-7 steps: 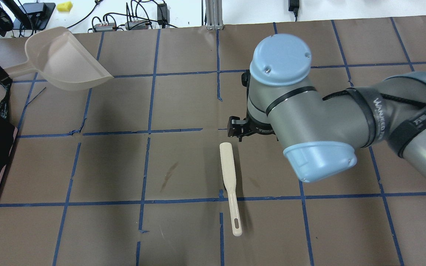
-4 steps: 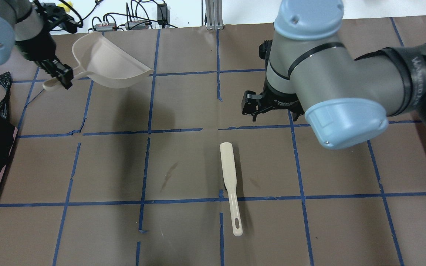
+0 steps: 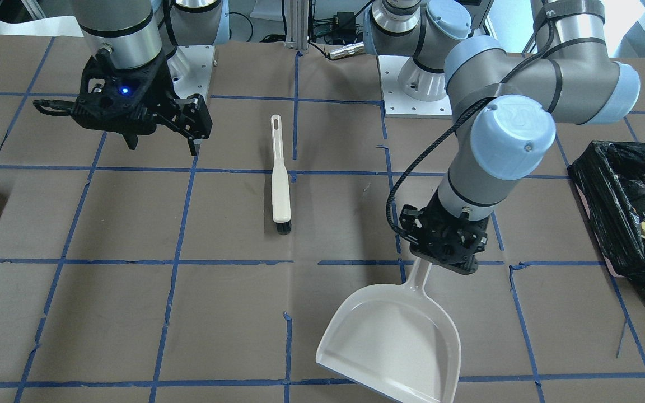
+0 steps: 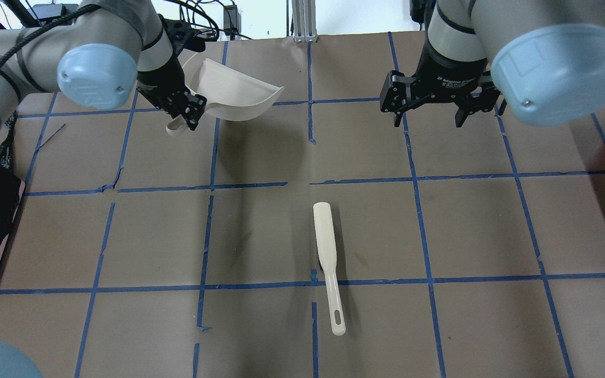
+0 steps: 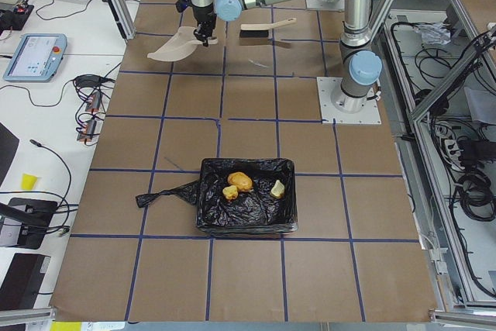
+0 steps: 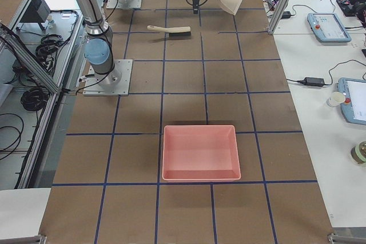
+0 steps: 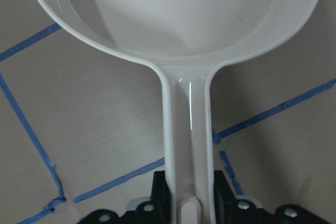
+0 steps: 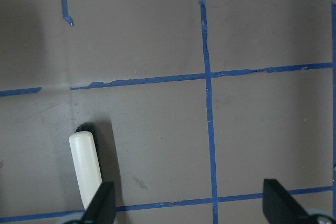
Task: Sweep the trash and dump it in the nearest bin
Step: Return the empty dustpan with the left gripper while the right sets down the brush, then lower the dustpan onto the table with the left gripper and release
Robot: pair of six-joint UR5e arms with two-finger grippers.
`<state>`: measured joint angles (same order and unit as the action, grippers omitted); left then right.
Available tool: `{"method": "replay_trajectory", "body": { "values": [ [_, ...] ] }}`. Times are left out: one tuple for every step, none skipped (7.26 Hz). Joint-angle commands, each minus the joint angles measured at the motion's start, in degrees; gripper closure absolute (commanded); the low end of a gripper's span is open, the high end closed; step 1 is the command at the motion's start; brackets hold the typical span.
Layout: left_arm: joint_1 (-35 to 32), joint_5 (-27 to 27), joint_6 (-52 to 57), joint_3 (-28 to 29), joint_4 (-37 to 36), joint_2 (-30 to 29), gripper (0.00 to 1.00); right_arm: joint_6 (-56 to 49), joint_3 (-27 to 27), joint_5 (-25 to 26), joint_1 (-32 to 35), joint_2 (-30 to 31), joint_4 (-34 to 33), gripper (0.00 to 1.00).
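While the left gripper (image 3: pixel 449 251) pinches the handle of the dustpan (image 3: pixel 395 341), the pan hangs tilted in the air over the table (image 4: pixel 150 236), with its wide mouth turned mostly away from the robot. In the left wrist view the handle passes straight between the two fingers, and the scoop looks empty. The right gripper (image 4: pixel 428 122) has its fingers spread wide with nothing between them; it hovers above the table, well apart from the dustpan. The brush (image 4: pixel 326 252) lies flat on the table, with its handle toward the robot and its bristle end away. The trash (image 5: pixel 240 181) is inside the bin (image 5: pixel 208 205): an orange lump with one yellow piece just beside it, and a second yellow piece a little apart. The bin stands at the table end on the robot's left, well apart from the dustpan. A pink tray (image 6: pixel 171 152) stands toward the opposite end.
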<state>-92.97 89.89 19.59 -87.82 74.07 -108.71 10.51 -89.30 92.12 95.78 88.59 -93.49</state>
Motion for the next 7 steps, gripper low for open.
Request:
{"method": "replay_trajectory", "body": {
  "values": [
    [-5.1,-2.88,-9.8,-0.16,-4.78,-2.72,0.92,-4.33,1.32,-0.27,-3.13,-0.08,1.21,0.0],
    [-7.38,-2.88,-14.28,-0.33,-8.12,-4.22,0.92,-4.53,1.24,-0.1,-3.57,-0.17,1.29,0.0],
    [-9.84,-2.88,-19.63,-0.34,-11.11,-5.88,0.92,-4.62,0.71,-0.18,-3.66,-0.08,1.38,0.0],
    [-12.13,-2.88,-24.21,-0.34,-13.49,-6.77,0.92,-4.62,0.62,-0.36,-3.14,-0.08,1.21,0.0],
    [-14.32,-2.36,-29.3,-0.86,-13.6,-7.22,0.92,-4.7,0.62,-0.27,-3.57,0.01,1.47,0.0],
    [-15.56,-2.09,-30.39,-2.52,-15.34,-7.48,0.92,-5.49,0.62,-0.36,-3.75,0.18,1.38,0.0],
    [-15.66,-2.61,-32.41,-4.53,-19.88,-8.09,0.92,-6.19,0.62,-0.45,-3.75,0.27,1.47,0.0]
  ]
}}
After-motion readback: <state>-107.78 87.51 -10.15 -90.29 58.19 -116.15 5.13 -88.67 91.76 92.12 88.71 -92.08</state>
